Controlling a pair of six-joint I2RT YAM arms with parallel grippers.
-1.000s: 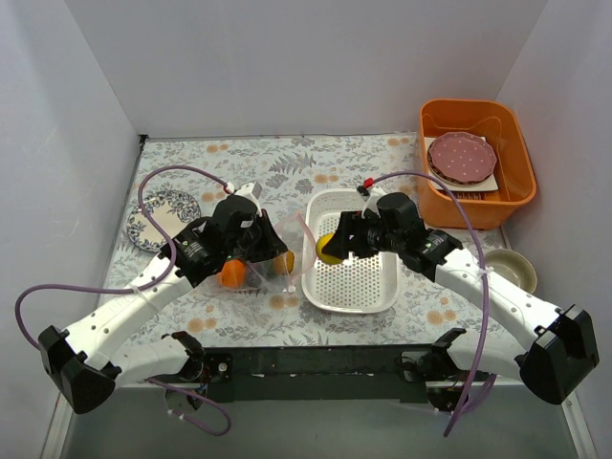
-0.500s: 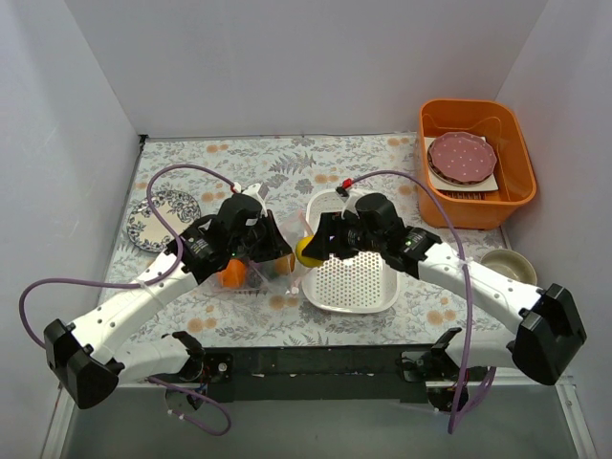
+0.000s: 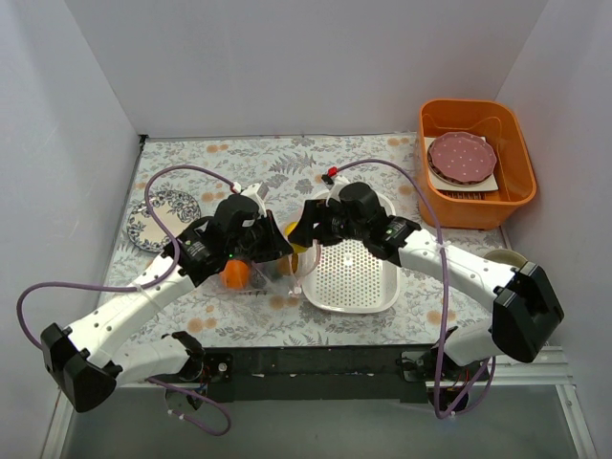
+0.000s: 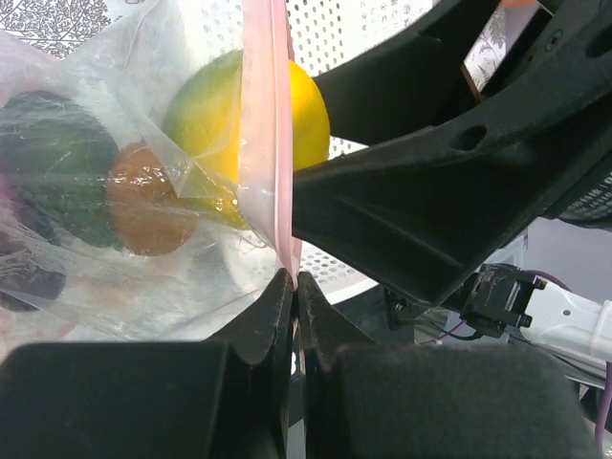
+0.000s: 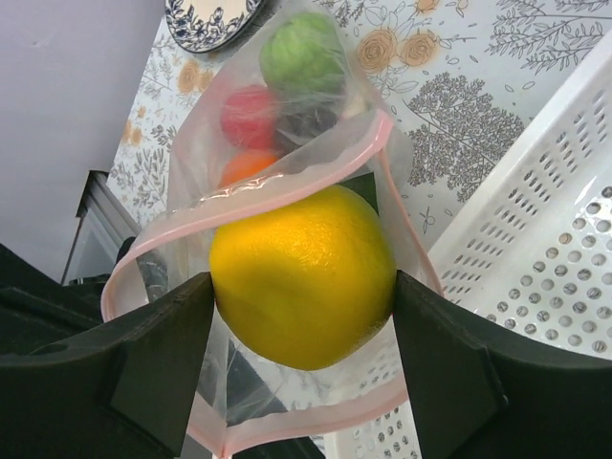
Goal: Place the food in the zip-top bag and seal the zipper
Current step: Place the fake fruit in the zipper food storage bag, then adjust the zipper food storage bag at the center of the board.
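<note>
Lemon (image 5: pixel 301 277) hangs at the mouth of the zip-top bag (image 5: pixel 287 115), pinched by the right claw (image 5: pixel 304 316); only the left wrist view shows the left claw (image 4: pixel 295 287) pressed together on the pink zipper (image 4: pixel 268 115)

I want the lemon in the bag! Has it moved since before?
Yes. The lemon went left, off the white basket and past its left rim, to the bag's open mouth.

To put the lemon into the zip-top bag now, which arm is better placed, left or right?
Right. The right gripper holds the lemon just at the open mouth of the zip-top bag. The left gripper is shut on the pink zipper, so it is probably not free.
</note>
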